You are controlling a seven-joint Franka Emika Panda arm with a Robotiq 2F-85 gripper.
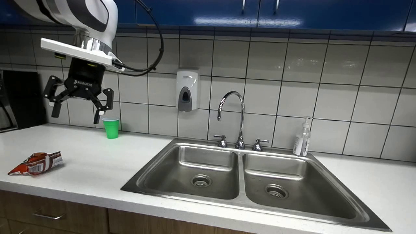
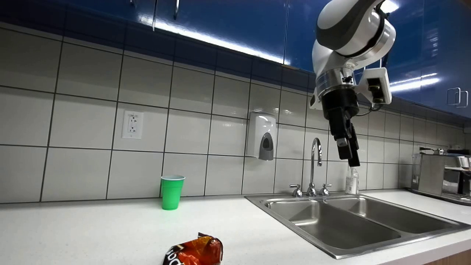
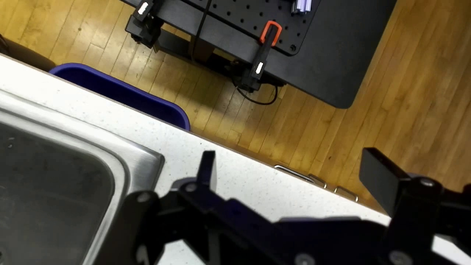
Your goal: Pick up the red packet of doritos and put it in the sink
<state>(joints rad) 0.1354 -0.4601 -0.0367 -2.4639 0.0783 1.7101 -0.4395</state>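
Down in the wrist view we get what neither exterior view gives us: a wooden floor (image 3: 415, 110), a black table (image 3: 338, 55) and a dark blue bin (image 3: 123, 95) just beside the white counter (image 3: 235, 176). We pick up a wall outlet (image 2: 133, 125) only in an exterior view, and both drains (image 1: 201, 181) of the sink (image 1: 241, 175) likewise only in an exterior view. And there's our snack bag (image 1: 38, 163), lying on the counter to the side of the sink, nearer the front edge than the green cup (image 1: 111, 128). It's crumpled, red, with white and dark markings, one end drawn to a point; in an exterior view the bottom border cuts the bag (image 2: 202, 250) off, and we catch white letters on a dark patch. Up high, the arm (image 1: 94, 31) bends down from above, and the gripper (image 1: 76, 118) hangs in the air, well apart from the bag. Its fingers (image 3: 381, 180) point down and stand wide apart; in an exterior view we see them nearly edge-on, one overlapping the next.
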